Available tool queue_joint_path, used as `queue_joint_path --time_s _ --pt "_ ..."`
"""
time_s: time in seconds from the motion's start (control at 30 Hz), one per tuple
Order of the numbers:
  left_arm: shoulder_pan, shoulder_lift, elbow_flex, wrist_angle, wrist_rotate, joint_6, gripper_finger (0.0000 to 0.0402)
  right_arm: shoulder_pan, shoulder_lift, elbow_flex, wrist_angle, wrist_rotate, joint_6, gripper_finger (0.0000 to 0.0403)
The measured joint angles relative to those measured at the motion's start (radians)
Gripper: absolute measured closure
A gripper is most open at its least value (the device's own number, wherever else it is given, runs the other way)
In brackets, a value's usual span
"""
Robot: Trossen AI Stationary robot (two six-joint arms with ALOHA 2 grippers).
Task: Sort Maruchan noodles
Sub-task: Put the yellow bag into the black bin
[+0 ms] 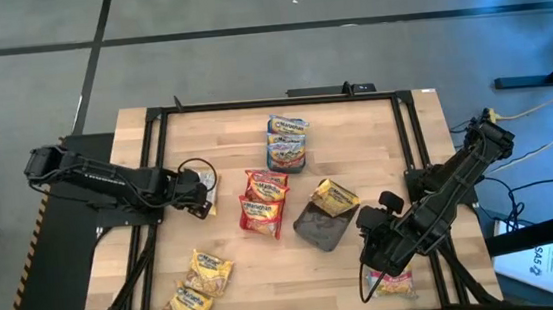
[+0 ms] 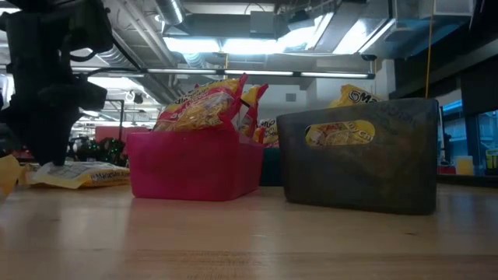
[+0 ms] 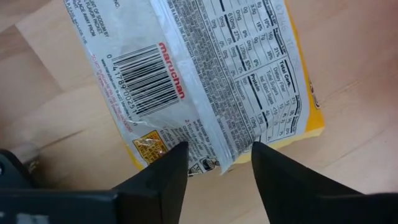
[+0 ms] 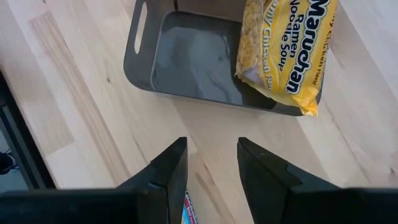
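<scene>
A yellow Maruchan packet (image 3: 211, 68) lies back side up, barcode showing, flat on the wood at the table's left (image 2: 78, 175). My left gripper (image 3: 217, 152) stands open right above it, pointing down, one finger on either side of the packet's back seam near its edge. My right gripper (image 4: 211, 149) hangs open with nothing between its fingers, above the table at the right (image 1: 371, 229), just short of the grey tray (image 4: 186, 62). Another yellow packet (image 4: 286, 50) leans on that tray's rim. My left gripper comes down on the yellow packet from above, its open fingers (image 3: 177, 155) astride the raised back seam (image 3: 217, 134) near one edge. I cannot tell whether the fingertips touch the wrapper. The packet lies flat on the table.
Red packets (image 1: 264, 201) fill a pink tray (image 2: 194, 167) at mid-table, and blue ones (image 1: 286, 142) are stacked behind it. Two yellow packets (image 1: 198, 287) lie at the near left. One packet (image 1: 390, 284) lies under my right arm.
</scene>
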Motion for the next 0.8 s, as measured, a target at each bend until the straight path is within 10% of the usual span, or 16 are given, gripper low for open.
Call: queue_joint_path --time_s 0.53,0.8 --pt "-0.002 0.070 0.000 0.023 0.001 0.040 0.0386 0.000 0.000 0.000 -0.001 -0.002 0.000 0.0265" --pt "-0.002 0.050 0.070 0.034 -0.001 0.138 0.0401 0.000 0.000 0.000 -0.001 -0.002 0.000 0.0265"
